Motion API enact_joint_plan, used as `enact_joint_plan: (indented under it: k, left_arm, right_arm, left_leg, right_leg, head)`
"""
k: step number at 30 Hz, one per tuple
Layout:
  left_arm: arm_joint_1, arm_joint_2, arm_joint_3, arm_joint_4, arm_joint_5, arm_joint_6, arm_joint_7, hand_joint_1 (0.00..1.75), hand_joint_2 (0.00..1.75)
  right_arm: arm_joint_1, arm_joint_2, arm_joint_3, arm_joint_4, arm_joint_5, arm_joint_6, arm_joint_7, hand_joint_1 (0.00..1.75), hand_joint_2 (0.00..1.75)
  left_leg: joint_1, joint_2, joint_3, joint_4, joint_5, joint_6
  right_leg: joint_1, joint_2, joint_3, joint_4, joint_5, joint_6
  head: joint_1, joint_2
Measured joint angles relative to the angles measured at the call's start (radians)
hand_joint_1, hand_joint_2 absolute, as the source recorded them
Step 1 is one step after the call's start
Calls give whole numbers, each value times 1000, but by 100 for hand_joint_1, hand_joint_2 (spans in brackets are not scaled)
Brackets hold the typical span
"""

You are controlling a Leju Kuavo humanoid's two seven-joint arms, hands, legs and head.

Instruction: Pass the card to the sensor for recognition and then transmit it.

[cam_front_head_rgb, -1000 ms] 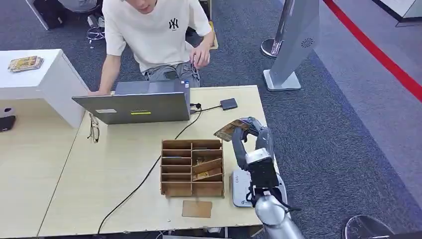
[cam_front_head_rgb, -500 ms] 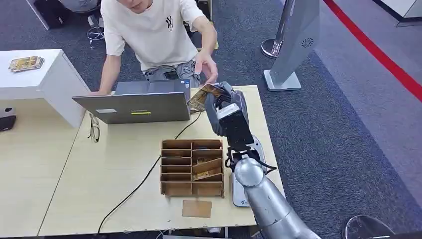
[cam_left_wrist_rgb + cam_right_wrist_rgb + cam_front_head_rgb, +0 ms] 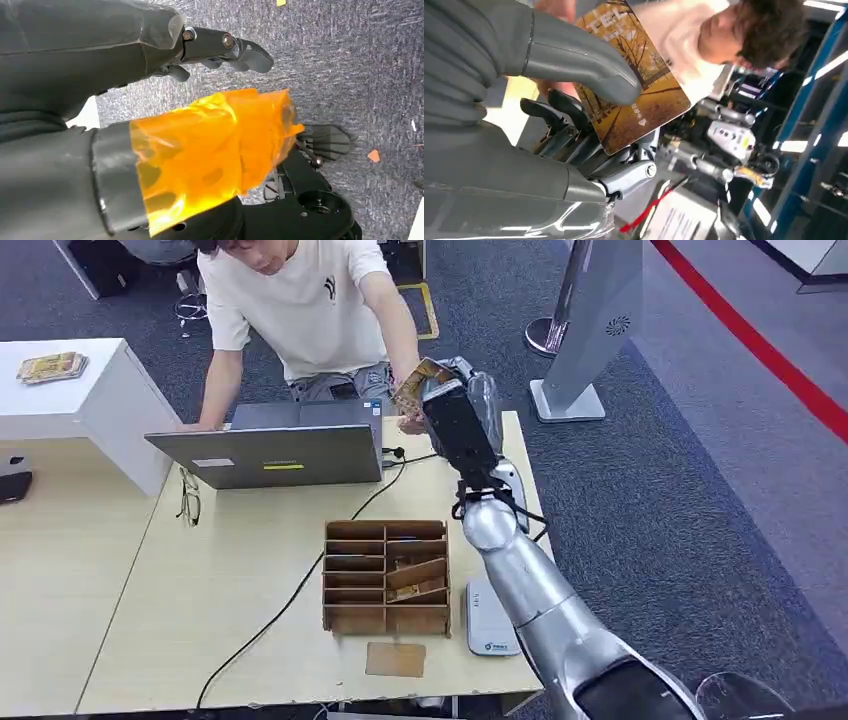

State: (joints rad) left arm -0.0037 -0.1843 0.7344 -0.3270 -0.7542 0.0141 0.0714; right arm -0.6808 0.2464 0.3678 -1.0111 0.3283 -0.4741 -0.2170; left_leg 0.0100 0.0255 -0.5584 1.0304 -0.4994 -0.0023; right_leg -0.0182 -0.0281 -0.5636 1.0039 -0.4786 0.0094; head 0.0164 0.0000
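Golden card [image 3: 634,85] sits pinched between the right hand's [image 3: 452,415] thumb and fingers, held out past the table's far edge toward the person's hand [image 3: 411,418], which touches it. If the hand lets go before the person grips, the card could drop. The left hand [image 3: 150,65] hangs with nothing in it, fingers apart.

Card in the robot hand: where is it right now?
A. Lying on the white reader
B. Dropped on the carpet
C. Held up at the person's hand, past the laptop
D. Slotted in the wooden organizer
C: the right robot hand grips the card at the person's hand, beyond the laptop.
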Motion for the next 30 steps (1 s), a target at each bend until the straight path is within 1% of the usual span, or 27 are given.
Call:
enact_joint_plan:
  k: [3, 4, 5, 6, 7, 8, 11, 17, 22, 24, 30]
  left_arm:
    - [-6, 4, 0, 11, -9, 2, 0, 0, 0]
    - [-6, 5, 0, 15, -11, 2, -1, 0, 0]
    - [-6, 5, 0, 17, -13, 2, -1, 0, 0]
    - [-7, 6, 0, 19, -15, 2, -1, 0, 0]
    - [-8, 6, 0, 22, -17, 1, -1, 0, 0]
    - [-8, 7, 0, 24, -18, 1, -1, 0, 0]
    - [-10, 7, 0, 27, -25, -2, -1, 0, 0]
    - [-12, 8, 0, 32, -30, -6, -1, 0, 0]
    - [-11, 8, 4, 32, -29, -15, 0, 0, 0]
    - [-10, 8, 9, 32, -28, -15, 1, 0, 0]
    - [-2, 5, 27, 32, -26, -17, 1, 0, 0]
  right_arm:
    - [-29, 0, -16, 71, 49, -31, -15, 175, 175]
    - [-33, 0, -19, 86, 69, -41, -15, 169, 175]
    - [-37, 0, -19, 102, 97, -55, -13, 93, 175]
    - [-41, 0, -19, 117, 121, -66, -13, 93, 175]
    - [-42, 0, -20, 129, 143, -77, -11, 3, 175]
    - [-42, 0, -20, 141, 175, -91, -7, 0, 175]
    - [-42, 0, -21, 166, 241, -108, 1, 0, 175]
    - [-39, 0, -22, 182, 255, -102, -2, 0, 175]
    - [1, 10, -24, 127, 193, -51, -36, 0, 175]
    - [26, 16, -24, 86, 160, -30, -44, 0, 175]
    - [128, 29, -15, -66, 23, 28, -107, 0, 175]
  left_leg:
    - [0, 0, 0, 0, 0, 0]
    - [0, 0, 0, 0, 0, 0]
    - [0, 0, 0, 0, 0, 0]
    - [0, 0, 0, 0, 0, 0]
    - [0, 0, 0, 0, 0, 0]
    - [0, 0, 0, 0, 0, 0]
    - [0, 0, 0, 0, 0, 0]
    - [0, 0, 0, 0, 0, 0]
    - [0, 0, 0, 0, 0, 0]
    - [0, 0, 0, 0, 0, 0]
    - [1, 0, -1, 0, 0, 0]
  right_leg:
    - [0, 0, 0, 0, 0, 0]
    - [0, 0, 0, 0, 0, 0]
    - [0, 0, 0, 0, 0, 0]
    - [0, 0, 0, 0, 0, 0]
    - [0, 0, 0, 0, 0, 0]
    - [0, 0, 0, 0, 0, 0]
    - [0, 0, -1, 0, 0, 0]
    - [0, 0, -1, 0, 0, 0]
    - [0, 0, -1, 0, 0, 0]
    - [1, 0, -1, 0, 0, 0]
    - [1, 0, -1, 0, 0, 0]
  head:
    - [0, 0]
    - [0, 0]
    - [0, 0]
    - [0, 0]
    - [0, 0]
    - [0, 0]
    - [0, 0]
    - [0, 0]
    - [0, 0]
    - [0, 0]
    - [0, 0]
